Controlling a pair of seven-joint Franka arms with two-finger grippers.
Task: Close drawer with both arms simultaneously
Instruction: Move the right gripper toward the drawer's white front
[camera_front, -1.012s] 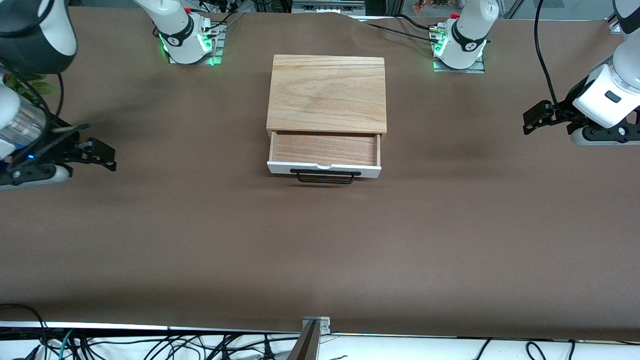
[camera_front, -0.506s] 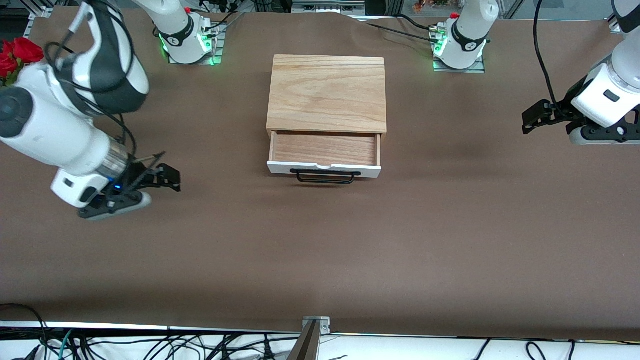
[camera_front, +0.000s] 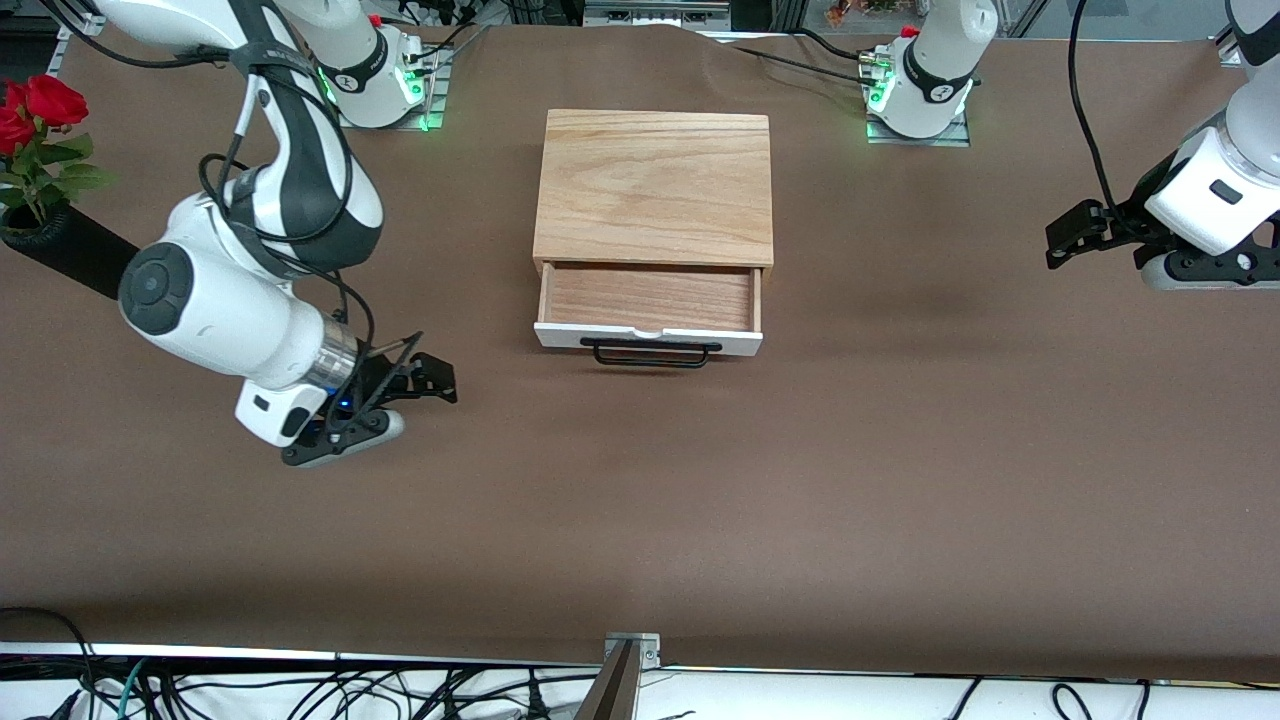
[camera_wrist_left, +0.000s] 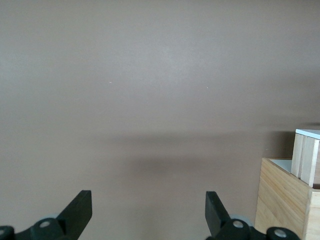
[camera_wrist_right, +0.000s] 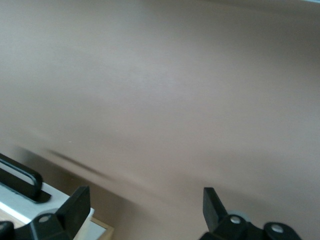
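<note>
a: where's the drawer (camera_front: 648, 305)?

b: pulled out of the oak box (camera_front: 655, 187) at mid-table, its white front panel and black wire handle (camera_front: 650, 352) facing the front camera.

a: and the grippers?

b: the right gripper (camera_front: 432, 378) is over the brown table (camera_front: 700, 500) toward the right arm's end, near the drawer's front, fingers (camera_wrist_right: 77, 204) spread with nothing between them. the left gripper (camera_front: 1068, 232) is over its own end, well apart from the box, also spread (roses (camera_front: 30, 110) stand at the right arm's end).
</note>
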